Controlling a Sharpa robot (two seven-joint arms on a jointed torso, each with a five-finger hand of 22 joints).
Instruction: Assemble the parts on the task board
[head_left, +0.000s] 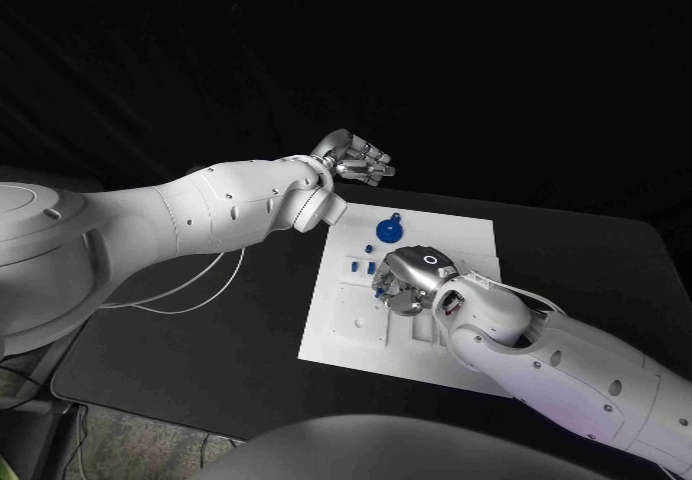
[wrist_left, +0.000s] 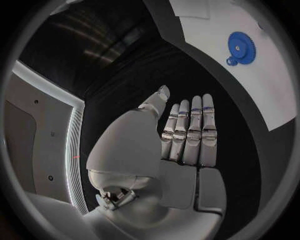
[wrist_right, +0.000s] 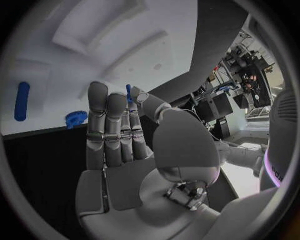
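Note:
The white task board (head_left: 454, 235) lies in the middle of the black table. A large blue gear (head_left: 389, 231) meshes with a small blue gear (head_left: 397, 216) near the board's far edge; both also appear in the left wrist view, the large gear (wrist_left: 241, 47) beside the small one (wrist_left: 232, 61). Two short blue pegs (head_left: 361, 267) stand left of my right hand (head_left: 410, 274), which hovers low over the board's middle and pinches a thin blue pin (wrist_right: 128, 93) between thumb and finger. My left hand (head_left: 355, 158) hangs beyond the board's far left corner, fingers straight, holding nothing.
The right wrist view shows a blue peg (wrist_right: 22, 101) and a small blue gear-like part (wrist_right: 76, 118) on the board near its edge. A white cable (head_left: 195, 290) loops on the table left of the board. My left forearm (head_left: 216, 210) spans the table's left side.

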